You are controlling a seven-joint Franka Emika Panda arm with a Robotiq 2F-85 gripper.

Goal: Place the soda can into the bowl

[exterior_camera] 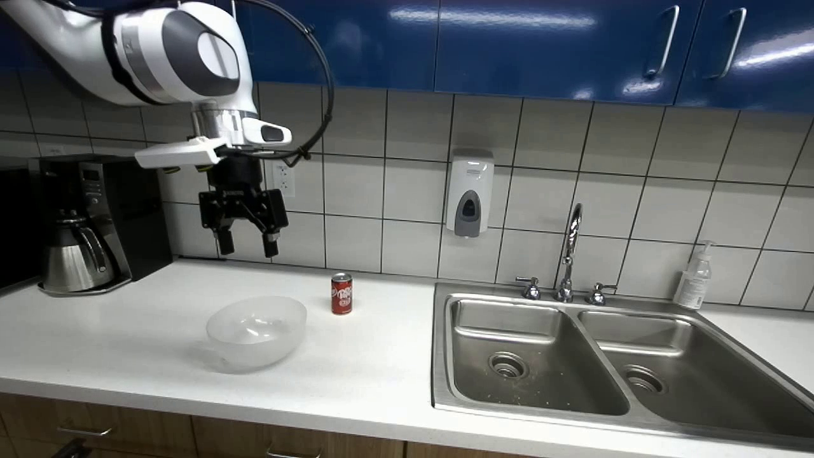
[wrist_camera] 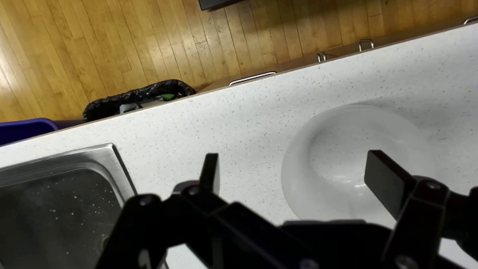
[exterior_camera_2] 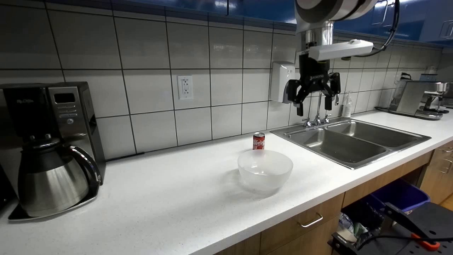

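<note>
The grey-panelled white arm [exterior_camera: 143,57] has a black cable [exterior_camera: 329,83] and claw [exterior_camera: 248,245].

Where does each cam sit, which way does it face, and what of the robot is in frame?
An exterior view: out in front of the counter, facing the tiles roughly square-on; arm and tool at upper left.
An exterior view: nearer the coffee maker, angled along the counter toward the sink; arm and tool at upper right.
Wrist view: on the arm, facing down at counter and floor; open tool along the bottom.
Shared: both exterior views hold the can; all three, the bowl and sink.
</note>
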